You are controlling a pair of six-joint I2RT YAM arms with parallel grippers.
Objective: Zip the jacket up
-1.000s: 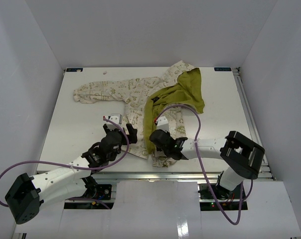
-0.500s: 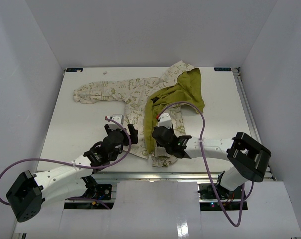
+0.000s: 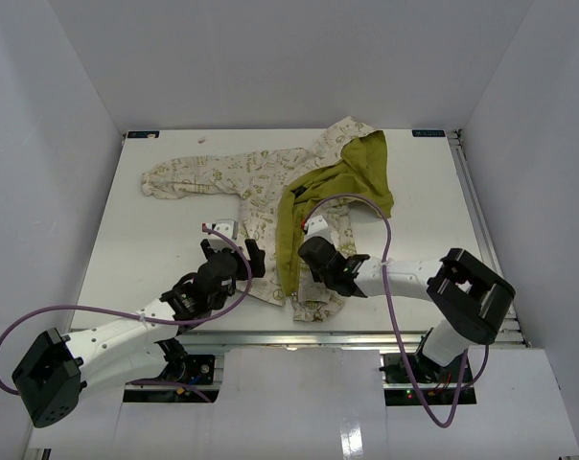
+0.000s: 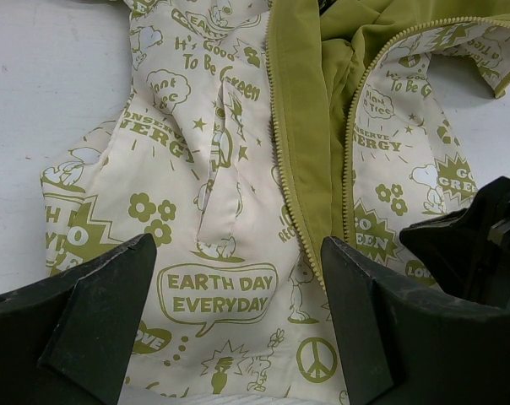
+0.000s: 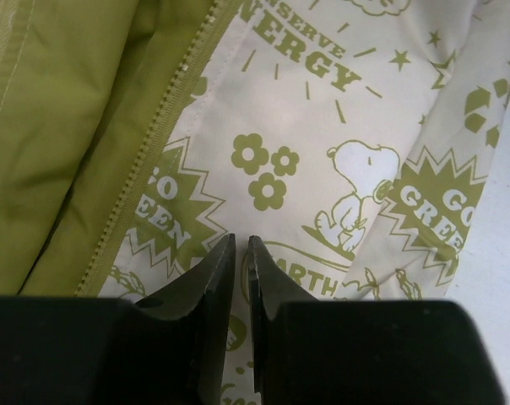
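1. The jacket (image 3: 270, 182) lies flat on the worktop (image 3: 155, 259). Its hem faces the arm bases, its hood is at the far end, and one sleeve stretches away from the zipper on your left arm's side. The front is undone: the two rows of zipper teeth (image 4: 276, 152) stand apart, and olive lining (image 3: 361, 172) shows between them, widest toward the hood.
2. Your left claw (image 4: 236, 253) is spread wide and holds nothing. It hovers over the cream printed panel just beside the zipper's left row, near the hem end. It looks placed to pin or take that panel so the cloth stays put while the other side is worked.
3. Your right claw (image 5: 238, 240) sits across the zipper from it, over the printed panel just beside the right row of teeth and also near the hem end. Its fingers are almost pressed together, with only a thin slit between them. Printed fabric shows in that slit, but you cannot tell whether the tips nip the cloth beneath.
4. Both claws flank the zipper's hem end, probably because the two rows have to be joined there first. No view shows a slider clearly.
5. Compared with a second ago, the right claw has crept a little along the zipper, away from the hem, and its forearm has swung. The left arm and the jacket look unchanged.
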